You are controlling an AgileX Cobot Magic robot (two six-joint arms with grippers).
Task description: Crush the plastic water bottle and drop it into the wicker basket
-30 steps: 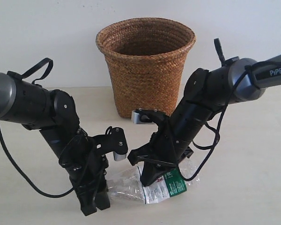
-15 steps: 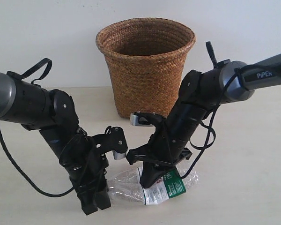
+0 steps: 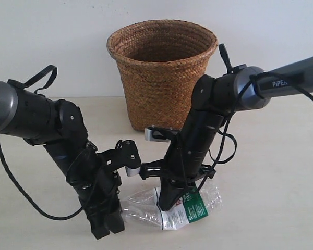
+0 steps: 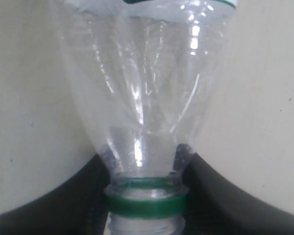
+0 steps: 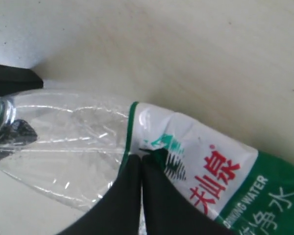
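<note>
The plastic water bottle (image 3: 146, 209) lies on its side on the table in front of the wicker basket (image 3: 161, 73); its clear body looks dented. My left gripper (image 3: 107, 225) is shut on the bottle's neck, with its black fingers on both sides of the green neck ring (image 4: 146, 204). The bottle's clear shoulder (image 4: 147, 88) fills the left wrist view. My right gripper (image 3: 167, 200) comes down from above, jaws together, its tips pressed onto the edge of the green-and-white label (image 5: 220, 171) where the label meets the clear body (image 5: 63, 142).
The basket stands upright at the back middle, its mouth open and higher than both wrists. Both arms (image 3: 36, 117) lean inward over the pale tabletop (image 3: 281, 182), with loose black cables hanging beside them.
My right arm has swung leftward and stands steeper over the bottle. The bottle has barely shifted, and the left arm has held still on the neck.
</note>
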